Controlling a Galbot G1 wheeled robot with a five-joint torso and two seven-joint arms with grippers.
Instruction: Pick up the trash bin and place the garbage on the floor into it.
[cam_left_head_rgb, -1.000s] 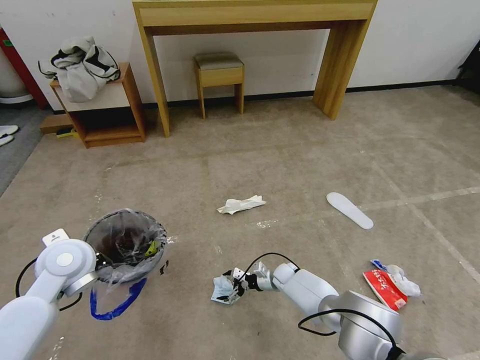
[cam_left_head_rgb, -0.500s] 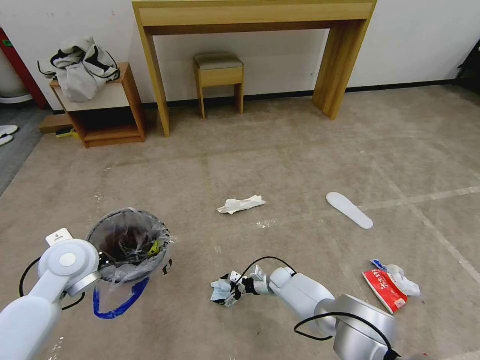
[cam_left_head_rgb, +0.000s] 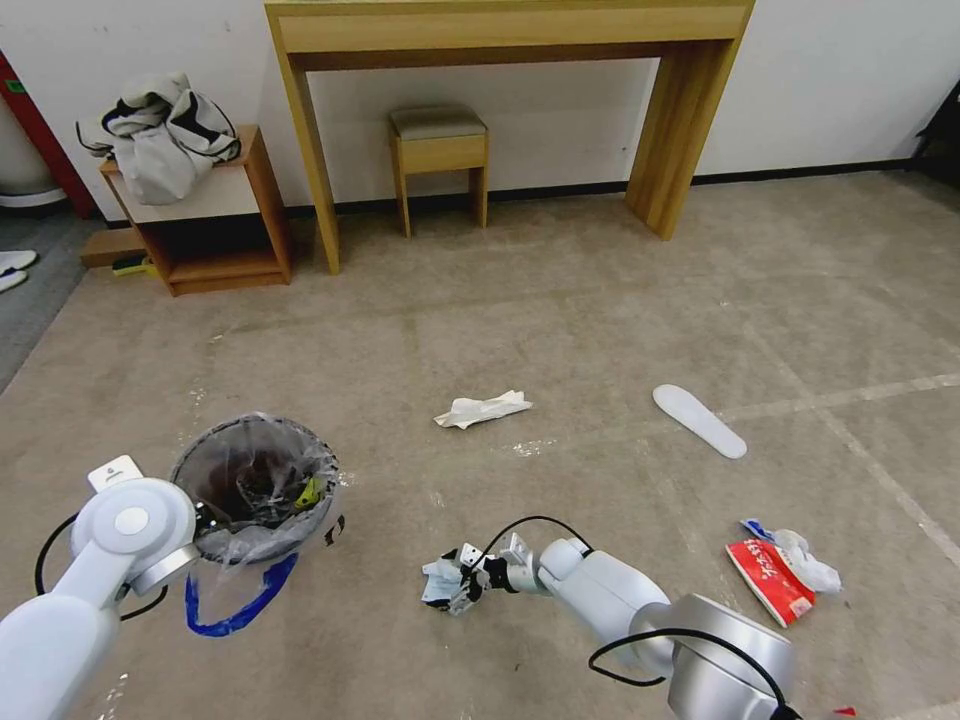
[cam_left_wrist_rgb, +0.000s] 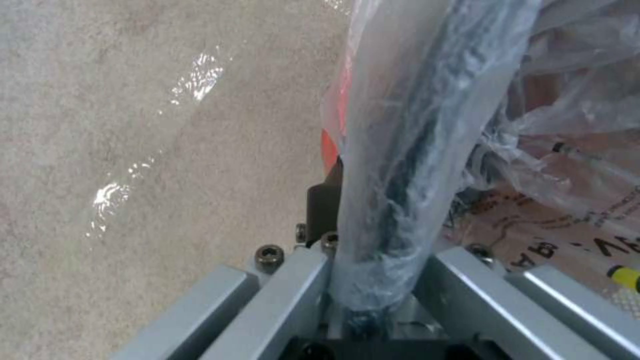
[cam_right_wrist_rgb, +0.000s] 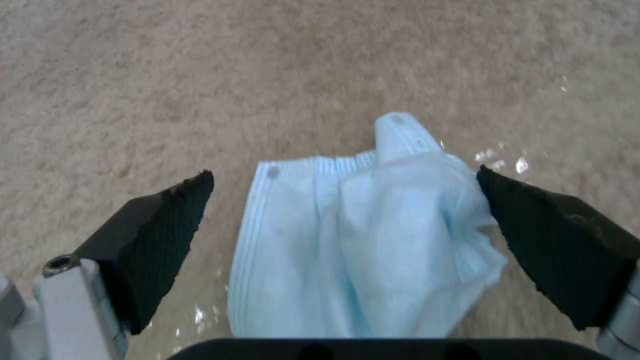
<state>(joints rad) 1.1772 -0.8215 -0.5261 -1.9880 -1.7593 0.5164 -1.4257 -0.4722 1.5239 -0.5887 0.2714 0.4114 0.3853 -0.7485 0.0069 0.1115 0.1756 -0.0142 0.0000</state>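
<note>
Step in hand: face mask (cam_right_wrist_rgb: 360, 235) pickup from floor (cam_left_head_rgb: 600, 300), right gripper (cam_right_wrist_rgb: 343, 240) jaws spread around it. Next: closing, lifting toward trash bin (cam_left_head_rgb: 255, 490), rim clamped in left gripper (cam_left_wrist_rgb: 373, 285).

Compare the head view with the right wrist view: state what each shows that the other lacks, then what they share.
Head view alone: the left pincer at the rim of the trash bin, crumpled white paper, a red packet, wooden furniture along the wall.

Right wrist view alone: the black pads spread wide apart on either side of the mask's pleats.

Both: the right pincer at the pale-blue face mask on the floor.
</note>
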